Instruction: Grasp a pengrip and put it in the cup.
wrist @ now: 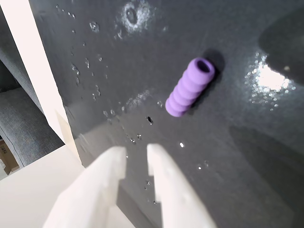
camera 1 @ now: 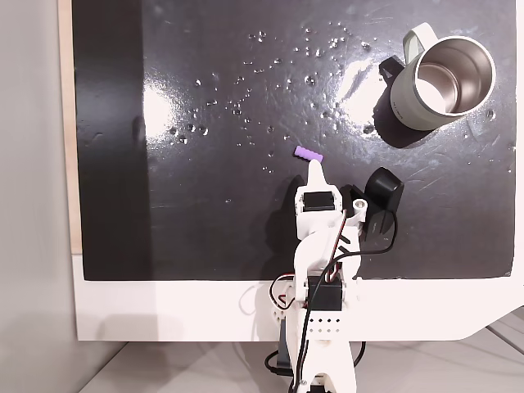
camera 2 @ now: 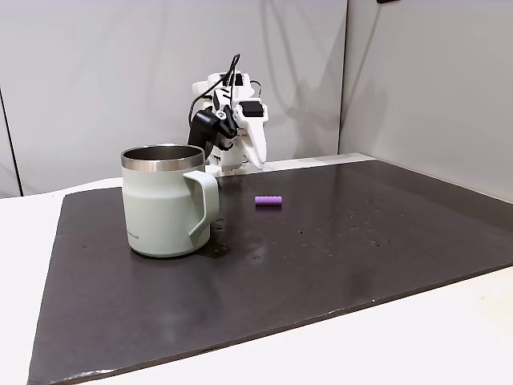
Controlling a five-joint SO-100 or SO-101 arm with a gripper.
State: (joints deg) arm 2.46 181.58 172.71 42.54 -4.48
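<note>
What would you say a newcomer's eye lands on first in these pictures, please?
Probably the tiny purple ribbed pengrip, lying alone on the glossy black mat just ahead of the white gripper, whose fingers stand slightly apart in the wrist view. Next comes the pale grey-green mug with its shiny steel inside, standing upright well away from the pengrip, at the mat's top right corner in a fixed view looking down.

A glossy black mat (camera 2: 337,249) lies on a white table (camera 2: 449,329) — lamp glare on its dimpled surface — with plain grey walls (camera 2: 96,72) behind.
</note>
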